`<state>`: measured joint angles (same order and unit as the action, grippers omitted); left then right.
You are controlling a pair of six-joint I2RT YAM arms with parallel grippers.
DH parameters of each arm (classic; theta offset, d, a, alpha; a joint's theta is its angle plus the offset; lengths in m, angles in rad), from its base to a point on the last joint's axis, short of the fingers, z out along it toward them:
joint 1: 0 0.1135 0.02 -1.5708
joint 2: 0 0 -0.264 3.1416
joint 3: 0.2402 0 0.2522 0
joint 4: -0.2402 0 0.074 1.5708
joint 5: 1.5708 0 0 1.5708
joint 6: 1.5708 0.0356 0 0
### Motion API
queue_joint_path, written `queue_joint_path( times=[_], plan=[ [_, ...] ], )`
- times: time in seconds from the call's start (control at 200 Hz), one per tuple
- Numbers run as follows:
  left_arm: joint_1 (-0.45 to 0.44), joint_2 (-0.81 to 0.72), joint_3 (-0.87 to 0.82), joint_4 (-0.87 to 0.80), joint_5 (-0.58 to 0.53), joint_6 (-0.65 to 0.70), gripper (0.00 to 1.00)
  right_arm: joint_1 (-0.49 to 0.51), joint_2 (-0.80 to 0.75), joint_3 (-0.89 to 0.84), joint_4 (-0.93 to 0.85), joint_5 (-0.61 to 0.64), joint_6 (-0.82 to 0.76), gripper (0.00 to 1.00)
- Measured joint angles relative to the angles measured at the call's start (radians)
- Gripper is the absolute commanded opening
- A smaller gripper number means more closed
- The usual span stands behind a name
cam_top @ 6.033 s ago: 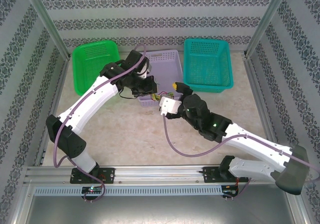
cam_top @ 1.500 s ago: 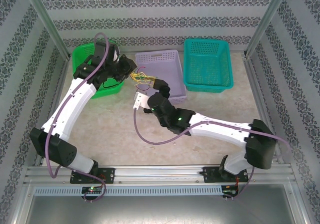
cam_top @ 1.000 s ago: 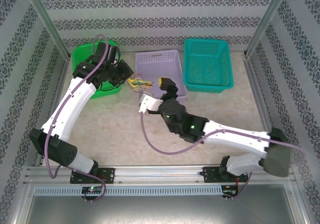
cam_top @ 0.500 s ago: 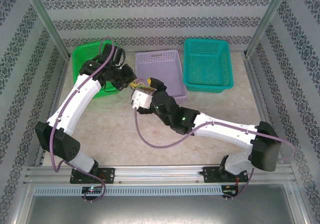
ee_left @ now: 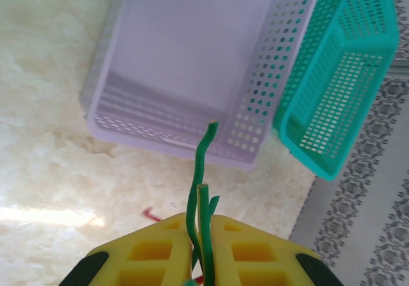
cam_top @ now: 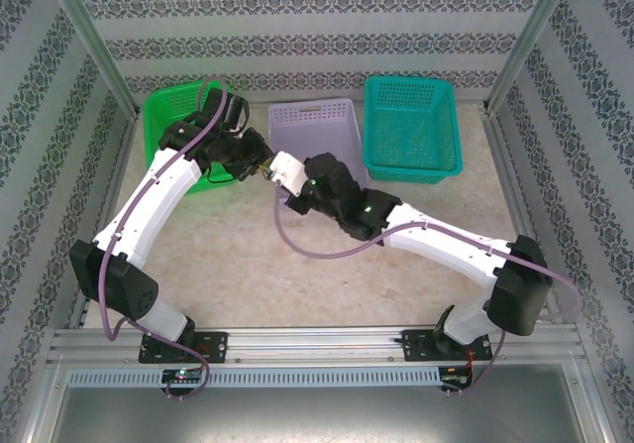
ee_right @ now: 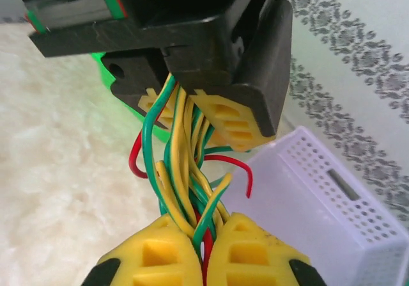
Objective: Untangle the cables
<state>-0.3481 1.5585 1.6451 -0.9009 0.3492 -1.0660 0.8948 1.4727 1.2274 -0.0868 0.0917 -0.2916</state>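
Cables [ee_right: 182, 171] that hung loose from the left gripper [ee_left: 203, 235] a second ago are now pinched at both ends: it clamps the green strands, and the right gripper [ee_right: 203, 241] has closed on the bundle beside the purple basket [cam_top: 312, 112], so separating can likely begin

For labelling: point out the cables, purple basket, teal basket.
cables [ee_right: 183, 171], right wrist view, middle strands.
purple basket [ee_left: 271, 81], left wrist view, side wall.
teal basket [ee_left: 339, 87], left wrist view, side wall.
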Motion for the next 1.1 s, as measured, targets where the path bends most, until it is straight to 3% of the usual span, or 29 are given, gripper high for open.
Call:
queue_joint_path(
  times=[0.275,0.54,0.654,0.754,0.824,0.904,1.014,1.099],
  plan=[
    [-0.03,-0.032,-0.069,0.2,0.068,-0.044,0.0,-0.256,-0.037,-0.056,0.042,-0.606,0.432,0.0],
    [-0.026,-0.106,-0.213,0.317,0.048,-0.061,0.0,-0.328,0.089,-0.057,0.135,-0.985,0.744,0.0],
    [-0.026,-0.102,-0.204,0.257,0.033,-0.057,0.0,-0.317,0.079,-0.056,0.093,-0.955,0.711,0.0],
    [-0.035,-0.083,-0.121,0.124,0.027,-0.066,0.0,-0.258,0.005,-0.056,0.019,-0.792,0.599,0.0],
    [-0.039,-0.087,-0.093,0.079,0.031,-0.08,0.27,-0.219,-0.039,-0.051,-0.021,-0.682,0.526,0.0],
    [-0.029,-0.099,-0.089,0.075,0.005,-0.105,0.56,-0.212,-0.06,-0.051,-0.1,-0.652,0.486,0.0],
    [-0.005,-0.104,-0.058,0.069,-0.042,-0.114,0.65,-0.239,-0.042,-0.063,-0.192,-0.639,0.478,0.0],
    [-0.003,-0.115,-0.029,0.067,-0.077,-0.093,0.6,-0.265,-0.023,-0.074,-0.245,-0.639,0.498,0.0]
  ],
)
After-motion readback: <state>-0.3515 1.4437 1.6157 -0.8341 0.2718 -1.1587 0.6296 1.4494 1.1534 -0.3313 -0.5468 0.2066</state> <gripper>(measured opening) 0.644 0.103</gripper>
